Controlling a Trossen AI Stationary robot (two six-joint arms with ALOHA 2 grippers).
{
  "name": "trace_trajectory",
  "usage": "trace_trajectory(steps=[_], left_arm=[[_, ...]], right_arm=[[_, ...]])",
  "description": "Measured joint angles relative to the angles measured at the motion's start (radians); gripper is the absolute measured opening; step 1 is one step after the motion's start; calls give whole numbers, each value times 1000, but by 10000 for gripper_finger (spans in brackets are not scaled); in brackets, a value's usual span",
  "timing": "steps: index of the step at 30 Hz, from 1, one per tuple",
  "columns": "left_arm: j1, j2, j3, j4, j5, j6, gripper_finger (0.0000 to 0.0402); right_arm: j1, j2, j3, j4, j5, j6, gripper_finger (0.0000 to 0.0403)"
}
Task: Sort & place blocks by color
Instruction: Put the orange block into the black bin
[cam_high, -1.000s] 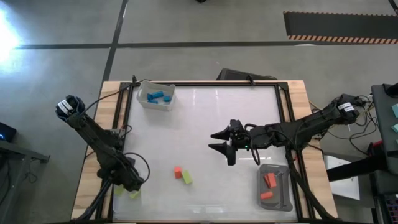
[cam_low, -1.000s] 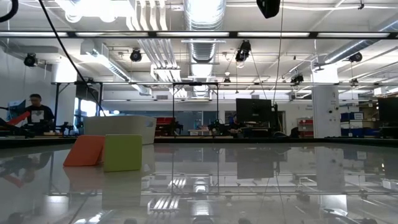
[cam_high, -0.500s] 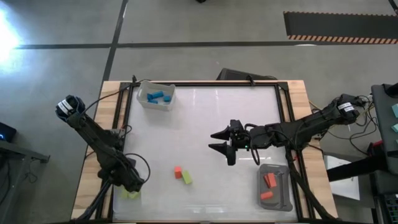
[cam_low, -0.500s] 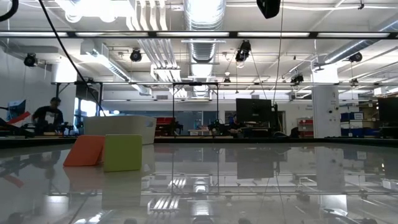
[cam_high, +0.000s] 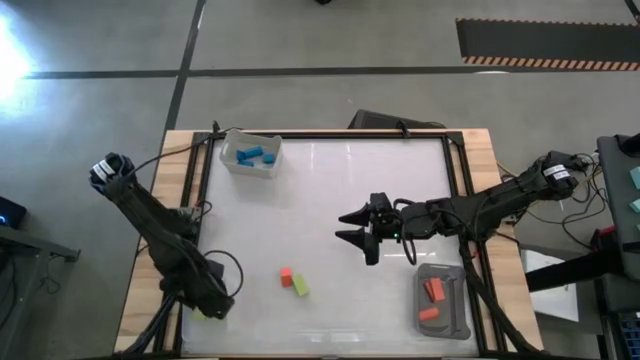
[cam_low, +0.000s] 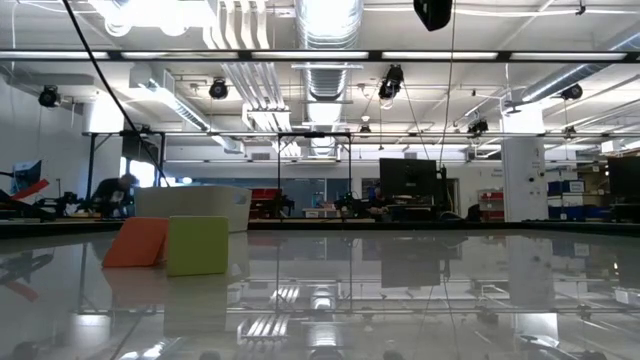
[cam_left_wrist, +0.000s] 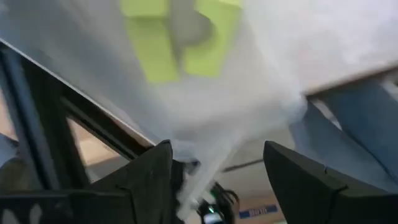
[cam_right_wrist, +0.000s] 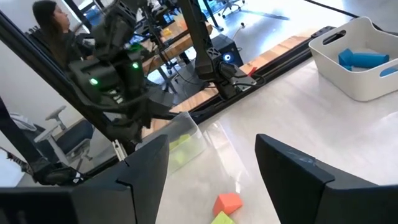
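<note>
orange-red block (cam_high: 286, 273) touching yellow-green block (cam_high: 300, 286), mid-table

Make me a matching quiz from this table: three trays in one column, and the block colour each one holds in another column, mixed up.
Trays:
1. white tray at the far left corner
2. grey tray near the right arm
3. clear tray by the left claw

Colours:
A. yellow-green
B. blue
C. orange-red

Pairs: 1-B, 2-C, 3-A. The blue blocks lie in the white tray, the orange-red blocks in the grey one, and the yellow-green blocks in the clear one.
</note>
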Motion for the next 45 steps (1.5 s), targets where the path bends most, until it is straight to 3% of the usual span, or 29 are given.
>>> trace_trajectory(steps=[4, 10, 14, 20, 27, 34, 45], left_arm=[[14, -3, 83, 1, -67, 42, 237], [77, -3, 197, 4, -286, 172, 237], [156, 3, 230, 3, -371, 266, 237], [286, 61, 231, 37, -378, 327, 237], [386, 229, 230, 148, -378, 442, 237], [418, 391, 229, 150, -370, 489, 237], [445, 488, 217, 159, -421, 529, 237]], right_arm=[[0, 0, 0, 0, 0, 19, 228], [0, 0, 0, 0, -1, 22, 228], [0, 0, 0, 0, -8, 26, 228], [1, -1, 0, 0, -12, 26, 226], [1, -2, 0, -6, -35, 26, 226], [1, -2, 0, -18, -38, 26, 226], [1, -2, 0, -43, -38, 26, 226]])
